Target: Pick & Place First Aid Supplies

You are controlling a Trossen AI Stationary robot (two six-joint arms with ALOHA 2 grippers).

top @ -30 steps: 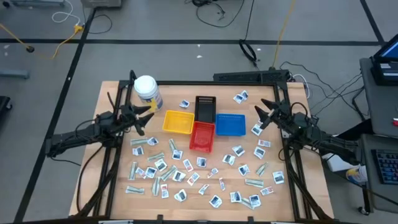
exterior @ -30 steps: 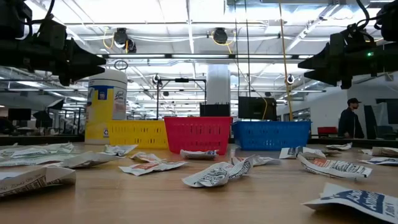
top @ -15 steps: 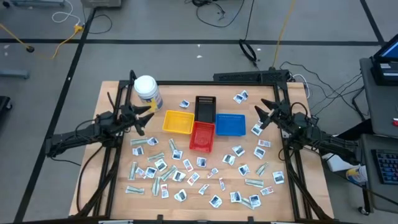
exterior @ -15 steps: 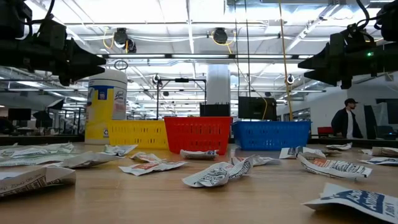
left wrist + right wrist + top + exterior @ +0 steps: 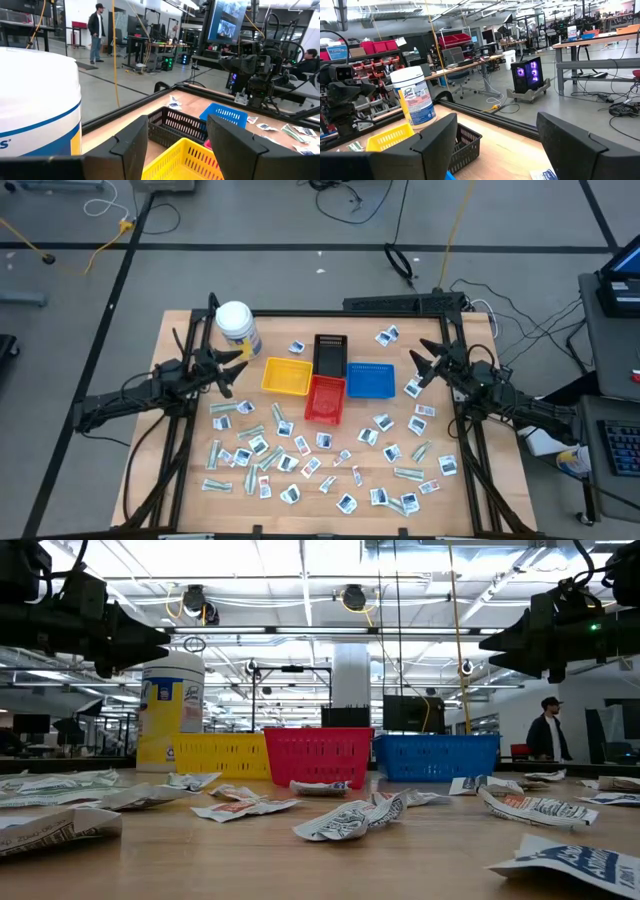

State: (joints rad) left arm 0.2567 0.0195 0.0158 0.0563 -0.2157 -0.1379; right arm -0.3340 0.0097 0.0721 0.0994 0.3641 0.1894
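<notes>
Your left gripper [image 5: 232, 367]: jaws apart, nothing between them, held above the worktop near its left edge, just beside the white jar [image 5: 237, 326] and the yellow tray [image 5: 287, 376]. In the left wrist view its fingers [image 5: 131, 145] frame the yellow tray and the black tray [image 5: 175, 127].

Your right gripper [image 5: 422, 365]: jaws apart, empty, held above the worktop near its right edge, beside the blue tray [image 5: 371, 380]. In the right wrist view its fingers [image 5: 436, 137] frame the black tray and the far rim of the worktop.

Trays: yellow, red [image 5: 325, 398], blue and black [image 5: 329, 352] stand clustered at the middle of the worktop [image 5: 184, 330], toward the far edge; you see the first three in a row in the low view.

First aid supplies [image 5: 300, 455]: dozens of flat packets lie scattered over the near half of the worktop, from left edge to right, with a few strays at the far side around the trays. None is in a tray that you can see from above.

Beyond the table: a person [image 5: 546, 730] stands in the room.
</notes>
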